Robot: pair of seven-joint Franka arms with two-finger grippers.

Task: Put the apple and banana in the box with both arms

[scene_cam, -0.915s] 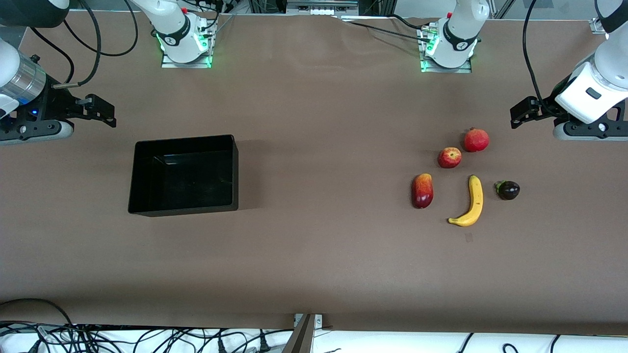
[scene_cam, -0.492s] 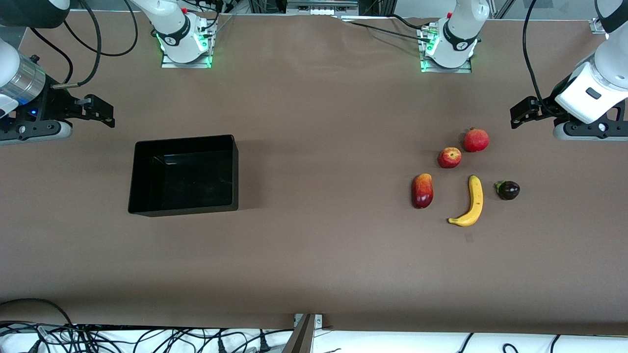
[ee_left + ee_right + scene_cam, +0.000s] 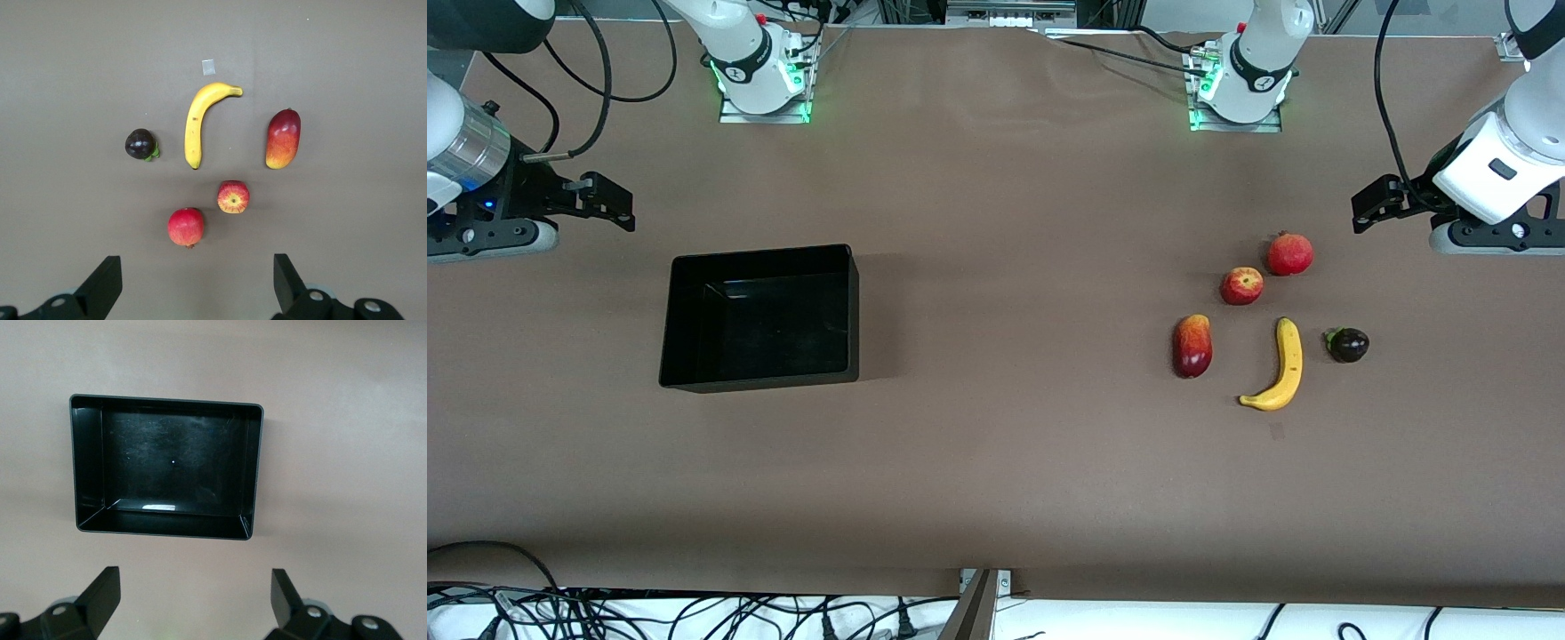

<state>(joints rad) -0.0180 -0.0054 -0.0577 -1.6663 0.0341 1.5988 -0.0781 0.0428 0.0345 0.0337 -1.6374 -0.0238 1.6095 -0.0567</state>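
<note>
Nothing has moved on the table since the earlier frames; only the right gripper point(image 3: 609, 206) drifts a hair toward the right arm's end. Both arms wait.

Near to far, front view: banana point(image 3: 1279, 369) lies nearest the camera, curved, tip toward the mango point(image 3: 1192, 346), which sits at its 9 o'clock. Dark mangosteen point(image 3: 1348, 344) is at the banana's 3 o'clock, apart from it. Apple point(image 3: 1241, 285) sits at the banana's 11 o'clock, just beside the pomegranate point(image 3: 1289, 253) at the apple's 1 o'clock. Black box point(image 3: 694, 267) stands well apart, toward the right arm's end, empty inside.

Left gripper point(image 3: 1371, 203) hangs over bare table at the pomegranate's 2 o'clock, fingers spread wide, holding nothing; the left wrist view shows all five fruits below. Right gripper hangs over bare table at the box's 10 o'clock, fingers spread wide, nothing held; the right wrist view looks down on the box.

Progress: nothing done yet. Both apple and banana are on the table, untouched; both picks and both drops are left.

Surface: plain brown mat point(image 3: 1005, 462), smooth. Cables point(image 3: 694, 613) run along the near edge, arm bases with green lights at the top.
</note>
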